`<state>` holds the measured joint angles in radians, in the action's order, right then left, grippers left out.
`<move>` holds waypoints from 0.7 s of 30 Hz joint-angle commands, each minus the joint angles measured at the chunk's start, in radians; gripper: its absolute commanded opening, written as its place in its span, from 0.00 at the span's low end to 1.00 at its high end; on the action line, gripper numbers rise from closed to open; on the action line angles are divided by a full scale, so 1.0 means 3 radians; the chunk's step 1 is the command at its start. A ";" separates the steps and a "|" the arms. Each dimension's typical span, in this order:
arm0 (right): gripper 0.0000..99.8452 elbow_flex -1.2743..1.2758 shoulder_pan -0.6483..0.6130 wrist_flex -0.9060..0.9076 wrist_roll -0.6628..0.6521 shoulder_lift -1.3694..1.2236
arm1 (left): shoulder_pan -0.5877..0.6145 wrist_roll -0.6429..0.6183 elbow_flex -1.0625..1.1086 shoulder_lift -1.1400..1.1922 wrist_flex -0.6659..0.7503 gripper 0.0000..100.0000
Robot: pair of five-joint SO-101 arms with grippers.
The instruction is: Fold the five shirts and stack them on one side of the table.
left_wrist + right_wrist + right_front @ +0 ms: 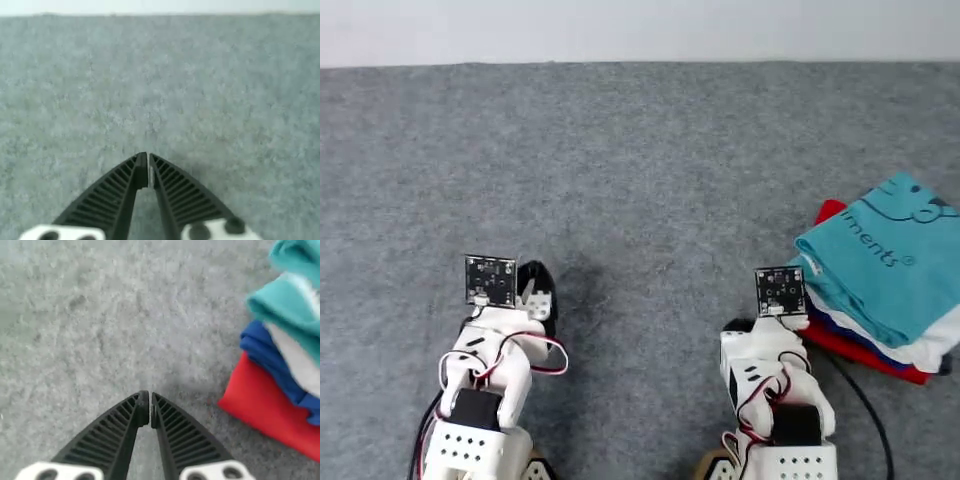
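Both jaws are clenched on nothing: left gripper (148,159) and right gripper (150,396), tips touching, over the bare table (650,160).

The stack (878,285) sits at 3 o'clock on the table, at 2 o'clock from my right arm.

Folding looks finished, I judge. What's left is parking without snagging, so I should draw the right arm straight back toward 6 o'clock, clear of the stack's edge.

The high view gives most of the stack's outline. The right wrist view gives its layers: teal shirt (290,305), white (300,357), blue (265,347), red shirt (265,410). I cannot tell whether there is a fifth.
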<state>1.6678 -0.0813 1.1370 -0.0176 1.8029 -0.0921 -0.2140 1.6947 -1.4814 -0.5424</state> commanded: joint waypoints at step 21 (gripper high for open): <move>0.01 0.0041 0.0560 0.0555 -0.0005 0.0003 | -0.0020 0.0020 -0.0018 -0.0077 -0.0849 0.01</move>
<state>1.6678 0.0046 1.2950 -0.0176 1.8029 -0.0936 -0.2110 1.6947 -1.4814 -0.7940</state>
